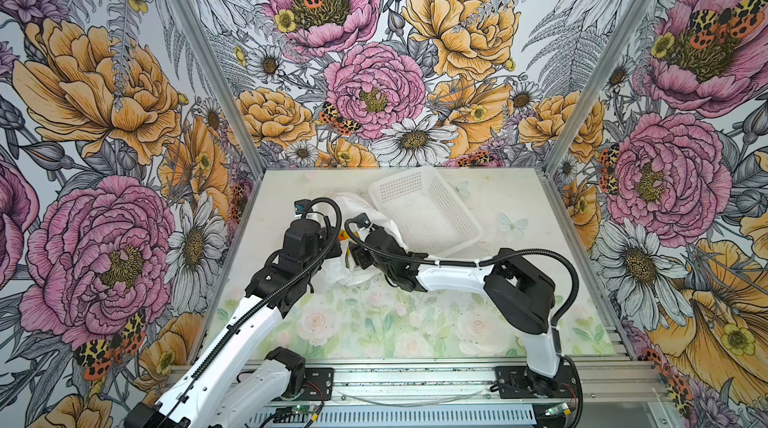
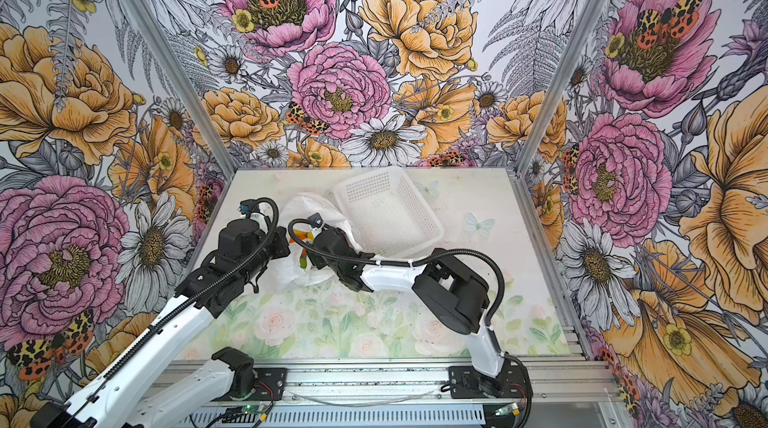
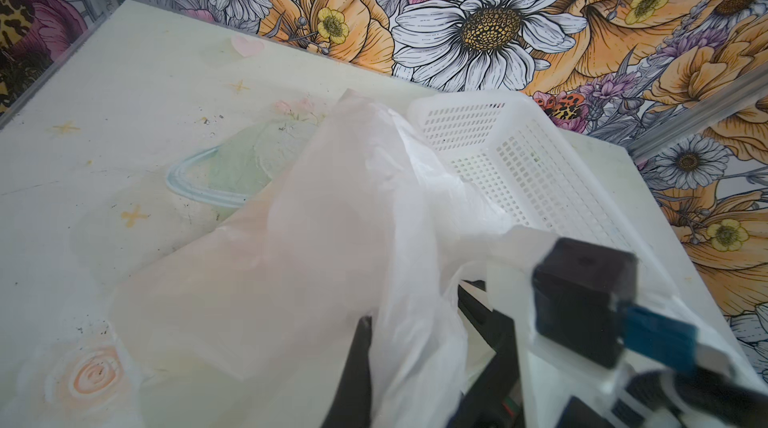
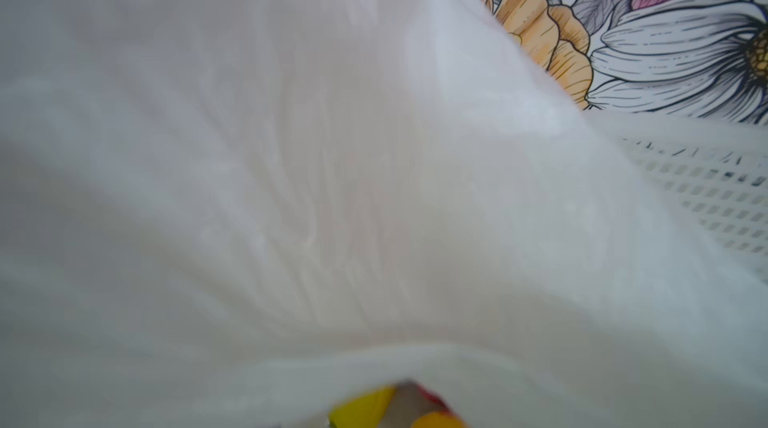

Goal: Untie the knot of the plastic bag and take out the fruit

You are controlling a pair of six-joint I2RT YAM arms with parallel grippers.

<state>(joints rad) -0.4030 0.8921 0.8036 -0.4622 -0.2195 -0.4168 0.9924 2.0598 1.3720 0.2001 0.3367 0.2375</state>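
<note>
The plastic bag (image 1: 347, 276) lies crumpled left of the middle of the table between my two arms, in both top views. Its mouth gapes, and fruit (image 2: 302, 237) shows inside in yellow, orange and green. In the left wrist view my left gripper (image 3: 415, 322) is shut on a bunched fold of the plastic bag (image 3: 332, 218). My right gripper (image 1: 352, 259) reaches into the bag's mouth from the right. Its wrist view is filled with white plastic (image 4: 332, 156), with yellow and orange fruit (image 4: 361, 409) at the edge and its jaws hidden. The knot is not in view.
A white lattice basket (image 1: 455, 208) stands tilted at the back of the table, touching the bag's right side, and also shows in the left wrist view (image 3: 519, 156). Floral walls close in the back and both sides. The arm bases sit on the front rail.
</note>
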